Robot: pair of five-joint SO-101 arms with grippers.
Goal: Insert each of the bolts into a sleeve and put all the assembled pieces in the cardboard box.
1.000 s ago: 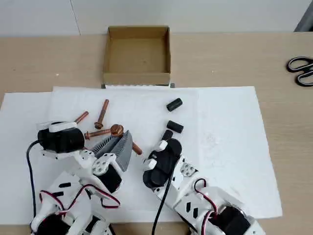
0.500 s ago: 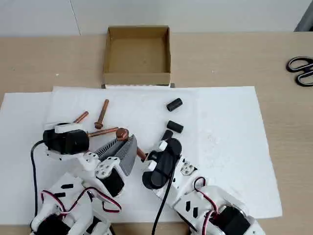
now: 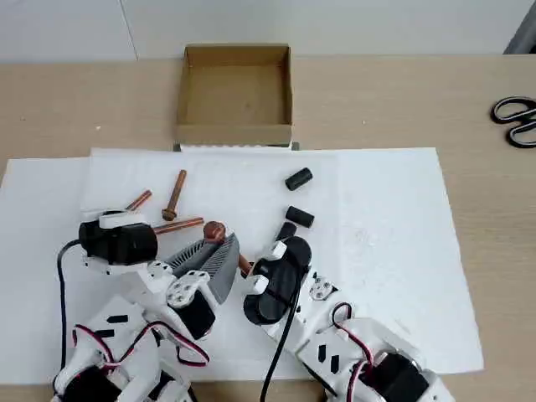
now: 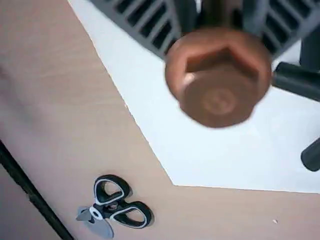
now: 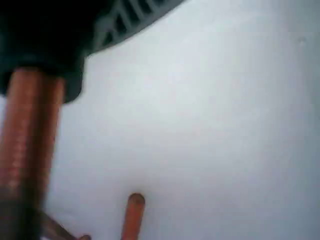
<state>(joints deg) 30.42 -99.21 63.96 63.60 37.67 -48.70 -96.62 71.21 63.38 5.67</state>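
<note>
Bolt shifted toward right arm, left jaws clamped on it, right jaws unclear, loose sleeves beyond

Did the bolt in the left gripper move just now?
Yes. The bolt in the left gripper has shifted a little to the right in the high view and farther from the cardboard box.

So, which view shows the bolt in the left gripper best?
The high view: the bolt shows clamped in the left gripper, both ends visible. The left wrist view gives its head end-on; the right wrist view, probably part of its shaft.
</note>
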